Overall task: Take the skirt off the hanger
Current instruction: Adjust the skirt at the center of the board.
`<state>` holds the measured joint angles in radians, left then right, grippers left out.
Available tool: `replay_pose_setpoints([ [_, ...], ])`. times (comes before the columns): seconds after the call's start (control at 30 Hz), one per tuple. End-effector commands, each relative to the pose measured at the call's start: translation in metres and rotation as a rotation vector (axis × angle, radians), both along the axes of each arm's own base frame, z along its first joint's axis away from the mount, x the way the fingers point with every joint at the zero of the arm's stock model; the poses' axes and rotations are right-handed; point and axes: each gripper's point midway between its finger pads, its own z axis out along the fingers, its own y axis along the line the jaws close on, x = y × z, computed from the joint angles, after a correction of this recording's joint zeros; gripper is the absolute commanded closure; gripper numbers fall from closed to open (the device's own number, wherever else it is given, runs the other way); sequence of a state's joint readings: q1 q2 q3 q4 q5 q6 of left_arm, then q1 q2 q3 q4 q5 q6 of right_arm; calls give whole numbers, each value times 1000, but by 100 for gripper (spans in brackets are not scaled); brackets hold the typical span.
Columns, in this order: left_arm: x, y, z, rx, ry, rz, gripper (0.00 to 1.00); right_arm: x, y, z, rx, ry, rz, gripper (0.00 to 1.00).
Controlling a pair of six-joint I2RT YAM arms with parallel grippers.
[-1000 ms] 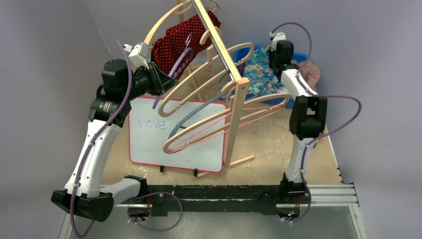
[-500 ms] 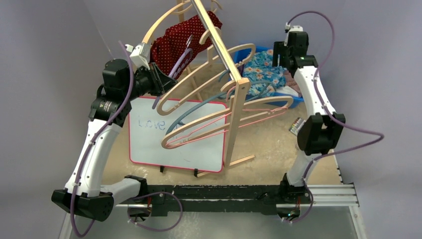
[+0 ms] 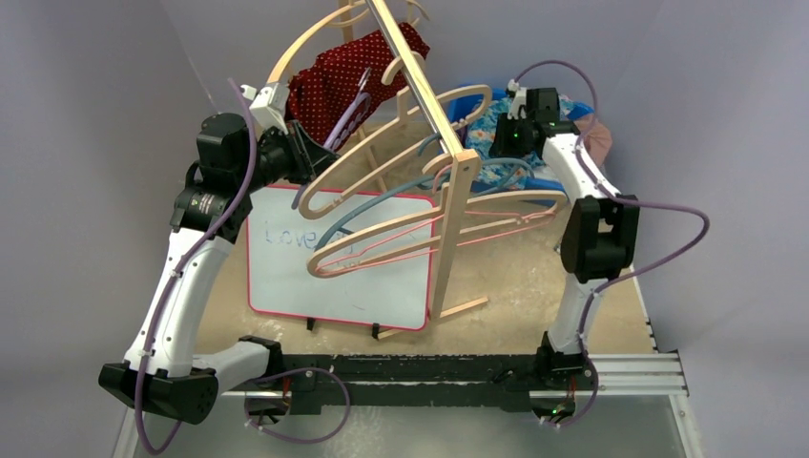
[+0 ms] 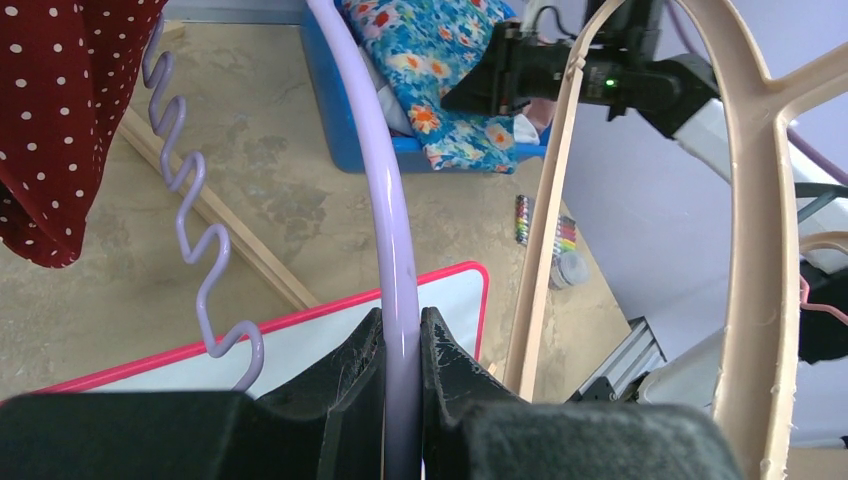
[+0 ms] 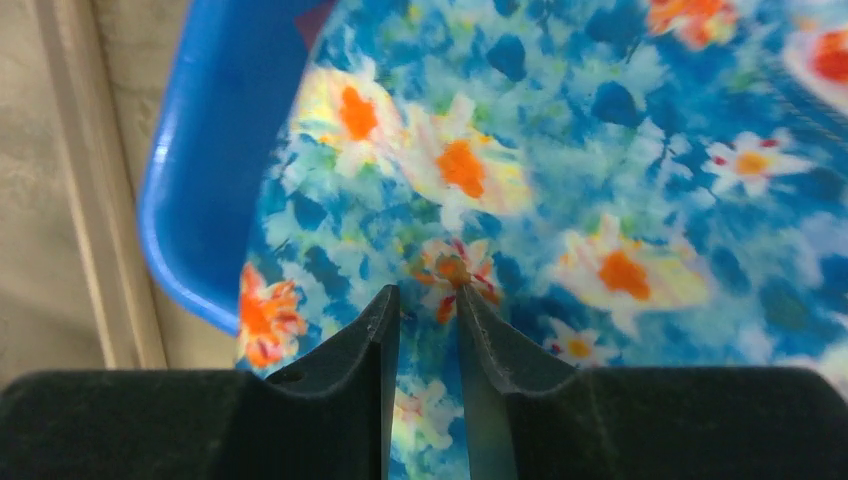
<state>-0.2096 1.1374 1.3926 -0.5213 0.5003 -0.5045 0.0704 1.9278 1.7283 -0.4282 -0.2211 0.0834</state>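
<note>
Meanwhile, my left gripper (image 4: 402, 335) stayed clamped on the lavender hanger (image 4: 385, 190). The red dotted skirt (image 3: 334, 81) hung on its far end, its long axis slanting up-right toward the wooden rack (image 3: 423, 81). My right gripper (image 5: 428, 300) had dropped back over the floral cloth (image 5: 560, 200) in the blue bin (image 5: 190, 200), fingers a slit apart; I couldn't tell if they pinched anything.

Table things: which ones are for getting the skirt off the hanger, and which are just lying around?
For the job: red dotted skirt, lilac hanger, left fingers gripping it.
Just lying about: whiteboard, wooden hangers, flowery cloth, blue bin.
</note>
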Motion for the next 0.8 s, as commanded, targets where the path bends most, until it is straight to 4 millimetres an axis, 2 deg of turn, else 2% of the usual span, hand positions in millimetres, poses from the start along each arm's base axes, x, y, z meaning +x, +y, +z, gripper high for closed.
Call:
replay_pose_setpoints([
  [0.0, 1, -3, 25, -18, -110, -32, 100, 14, 7, -17, 49, 10, 3, 70],
  [0.07, -1, -5, 26, -22, -108, -44, 100, 25, -6, -46, -4, 36, -50, 69],
  [0.17, -2, -6, 25, -15, -115, -62, 100, 41, -36, -83, -125, 71, -148, 69],
  [0.23, -2, -8, 25, -1, -130, -86, 100, 47, -46, -93, -178, 68, -160, 68],
  [0.3, -2, -9, 25, 16, -130, -104, 100, 49, -46, -88, -185, 48, -149, 66],
  [0.37, -1, -10, 25, 30, -129, -118, 100, 49, -40, -65, -156, -9, -130, 64],
  [0.47, -3, -15, 31, 25, -137, -155, 100, 43, -31, -28, -104, -78, -99, 54],
  [0.67, 2, -29, 42, -39, -105, -232, 100, 19, -35, 60, -98, -214, -121, 23],
  [0.77, 7, -32, 46, -57, -95, -242, 100, 8, -41, 90, -122, -308, -132, 8],
])
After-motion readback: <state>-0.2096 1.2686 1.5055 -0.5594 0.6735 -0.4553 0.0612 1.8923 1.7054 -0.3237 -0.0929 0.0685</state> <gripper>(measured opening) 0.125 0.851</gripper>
